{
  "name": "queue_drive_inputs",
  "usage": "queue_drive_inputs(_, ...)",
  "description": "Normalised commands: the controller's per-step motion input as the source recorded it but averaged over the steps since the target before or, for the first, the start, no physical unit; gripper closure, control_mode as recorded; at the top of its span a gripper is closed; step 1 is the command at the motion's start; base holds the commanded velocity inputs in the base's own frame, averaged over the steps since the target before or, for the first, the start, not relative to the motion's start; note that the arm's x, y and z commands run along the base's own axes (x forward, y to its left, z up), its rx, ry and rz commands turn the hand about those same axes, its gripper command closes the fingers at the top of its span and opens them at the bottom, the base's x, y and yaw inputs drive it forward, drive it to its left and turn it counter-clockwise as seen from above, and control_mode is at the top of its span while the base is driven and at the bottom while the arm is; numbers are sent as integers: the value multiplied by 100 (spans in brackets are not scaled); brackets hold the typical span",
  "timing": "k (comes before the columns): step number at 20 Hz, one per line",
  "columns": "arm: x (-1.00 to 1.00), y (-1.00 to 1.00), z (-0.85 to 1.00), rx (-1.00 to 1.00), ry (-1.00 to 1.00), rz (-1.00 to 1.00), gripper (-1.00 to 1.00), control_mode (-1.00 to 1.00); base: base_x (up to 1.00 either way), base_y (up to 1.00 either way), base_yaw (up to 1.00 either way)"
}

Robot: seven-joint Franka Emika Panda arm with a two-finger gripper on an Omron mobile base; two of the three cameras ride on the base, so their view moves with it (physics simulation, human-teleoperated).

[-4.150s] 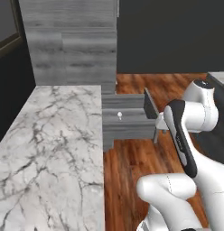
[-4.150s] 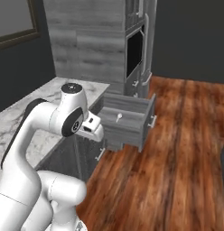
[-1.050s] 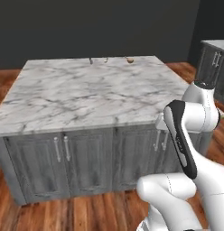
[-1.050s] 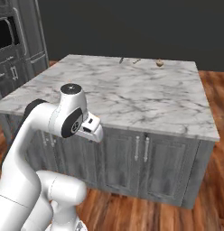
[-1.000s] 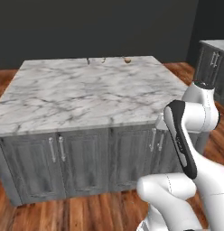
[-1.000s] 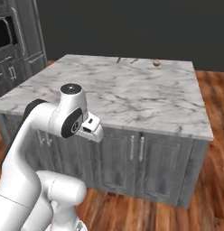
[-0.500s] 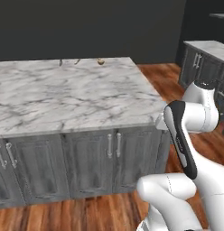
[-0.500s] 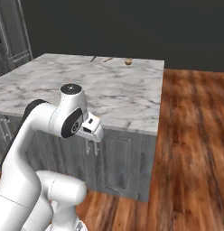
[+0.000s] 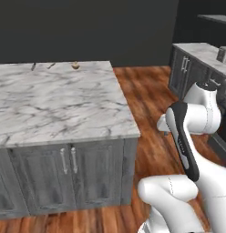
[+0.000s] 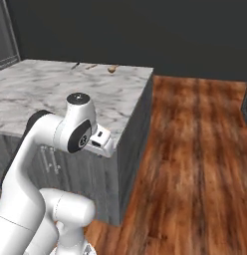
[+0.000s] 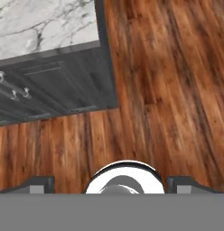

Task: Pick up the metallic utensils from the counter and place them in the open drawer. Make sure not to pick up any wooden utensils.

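The white marble counter fills the left of both base views. At its far edge lie a small dark knife, a slim pale utensil too small to identify, and a tan wooden spoon with a round bowl. My gripper is open with nothing in it. It hangs over the wooden floor beside the counter's near right corner, far from the utensils. The open drawer is out of view.
Grey cabinet doors with vertical handles front the counter's base. A second worktop on grey cabinets stands at the back right, with a grey box on it. Open wooden floor stretches to the right.
The base has driven and turned, so the whole scene has shifted: the open drawer has left view, and the counter slid left until its right corner shows. The arm kept its pose.
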Motion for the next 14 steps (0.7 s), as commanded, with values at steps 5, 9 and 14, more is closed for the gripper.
queue_drive_inputs(5, 0, 0, 0, 0, 0, 0, -100, 100, 67, -100, 7)
queue_drive_inputs(9, 0, 0, 0, 0, 0, 0, -100, 100, 100, -100, 22)
queue_drive_inputs(14, 0, 0, 0, 0, 0, 0, -100, 100, 100, -100, 29)
